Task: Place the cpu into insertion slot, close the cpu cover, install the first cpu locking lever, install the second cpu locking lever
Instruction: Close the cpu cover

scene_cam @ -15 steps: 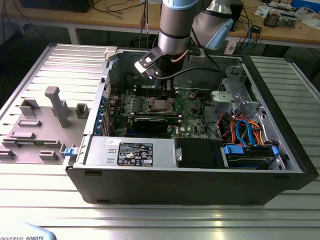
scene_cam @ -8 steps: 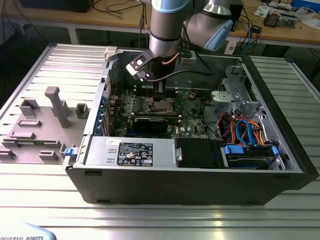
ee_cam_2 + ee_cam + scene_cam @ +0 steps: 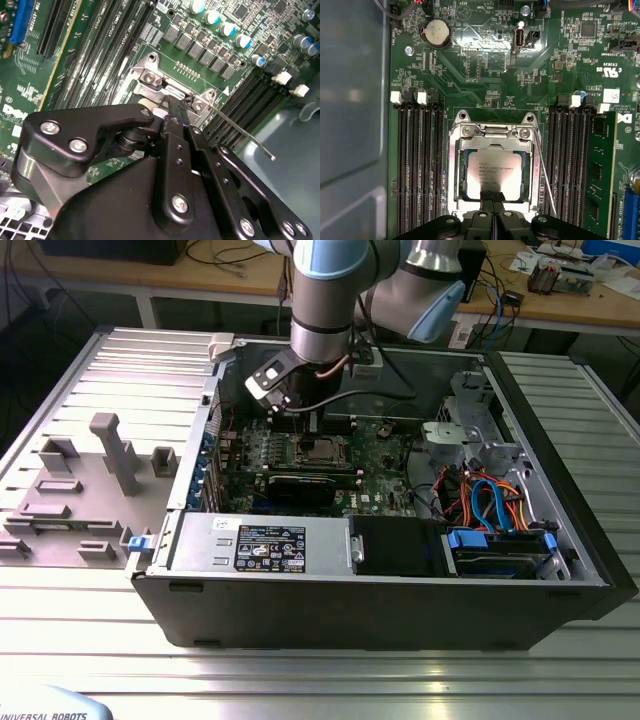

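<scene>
Your arm (image 3: 322,310) is reaching down from above into the open computer case (image 3: 400,610), which is sitting on the bench (image 3: 300,680). The wrist is tipping the end effector (image 3: 295,408) down toward the green board (image 3: 485,65). In the first wrist view its two fingers (image 3: 487,200) are sitting tight together, and nothing is showing between them. Their tips are resting down at the near edge of the cpu cover (image 3: 454,175), right by the cpu (image 3: 492,165). The cpu is lying flat in the insertion slot (image 3: 322,448), just in front of the end effector, and the cover is lying down around it. A thin metal lever (image 3: 240,131) is sticking out to one side of the fingertips, over the long black memory slots (image 3: 417,170).
</scene>
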Tool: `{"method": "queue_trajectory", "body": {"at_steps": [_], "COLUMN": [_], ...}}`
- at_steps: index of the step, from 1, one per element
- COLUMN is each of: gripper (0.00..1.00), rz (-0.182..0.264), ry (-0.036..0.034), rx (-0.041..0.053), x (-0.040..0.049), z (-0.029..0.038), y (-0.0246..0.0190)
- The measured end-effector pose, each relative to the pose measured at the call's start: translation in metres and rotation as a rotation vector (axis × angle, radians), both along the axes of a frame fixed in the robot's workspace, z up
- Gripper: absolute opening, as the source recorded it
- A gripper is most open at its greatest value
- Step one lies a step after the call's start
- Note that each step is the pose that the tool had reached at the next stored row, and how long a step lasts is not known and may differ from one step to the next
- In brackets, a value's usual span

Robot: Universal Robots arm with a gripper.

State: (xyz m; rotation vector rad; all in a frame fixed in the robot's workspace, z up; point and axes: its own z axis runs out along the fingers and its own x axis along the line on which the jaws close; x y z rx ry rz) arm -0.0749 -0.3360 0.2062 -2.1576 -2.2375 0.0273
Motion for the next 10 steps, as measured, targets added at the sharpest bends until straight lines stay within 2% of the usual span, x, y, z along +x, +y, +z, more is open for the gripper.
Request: {"method": "queue_trajectory", "body": {"at_steps": [5, 10], "gripper": [0.11, 0.11], "rz": [0.0, 0.0], "ry": [-0.0001, -0.0001], "rx": [0.0002, 0.0002], "x": [-0.0005, -0.0008], "z": [-0.0004, 0.0054], "y": [0.0001, 0.0001]}}
